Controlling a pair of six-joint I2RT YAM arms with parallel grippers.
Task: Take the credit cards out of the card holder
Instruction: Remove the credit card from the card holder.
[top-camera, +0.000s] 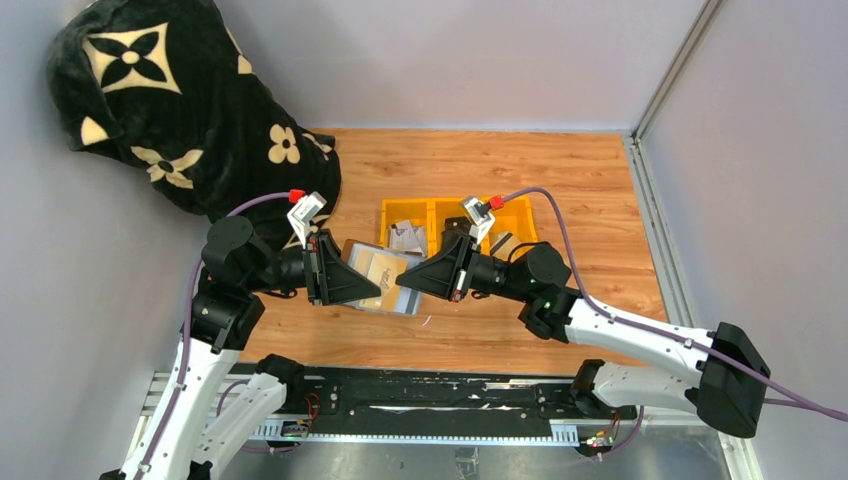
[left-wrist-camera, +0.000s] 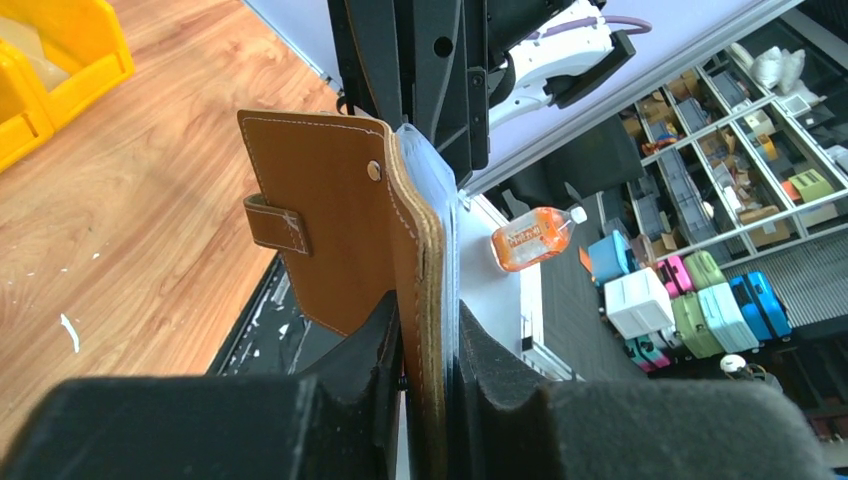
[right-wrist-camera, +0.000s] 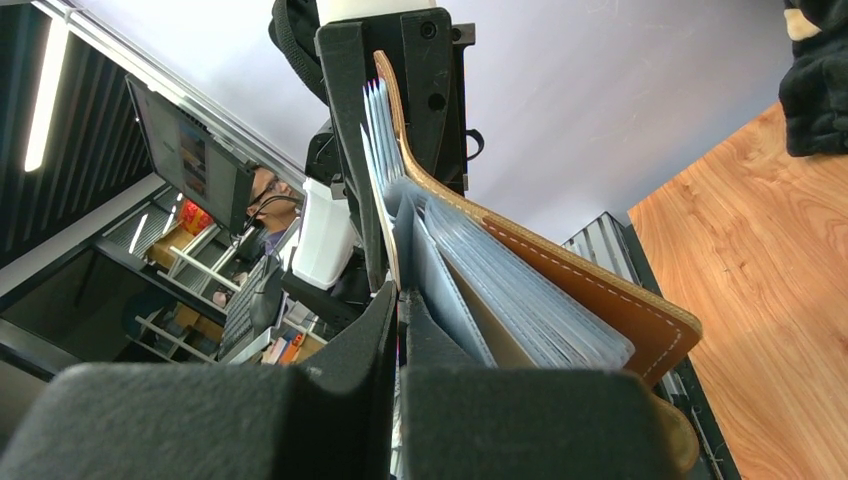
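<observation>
Left wrist: left gripper (left-wrist-camera: 425, 335) nearest, jaws clamped on the edge of the upright card holder (left-wrist-camera: 330, 220).
Right wrist: right gripper (right-wrist-camera: 400, 305) pinched shut on an inner sleeve; no cards discernible.
Top: card holder spans between both grippers, ends hidden.

legible text: none | orange bottle (left-wrist-camera: 530, 238): label too blurred to read | monitor (right-wrist-camera: 190, 155): screen too small

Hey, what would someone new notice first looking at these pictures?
The brown leather card holder, held up at centre between the left gripper and right gripper, its clear sleeves fanned open. Behind it sits a yellow tray, and a black flower-patterned blanket fills the far left corner.
</observation>
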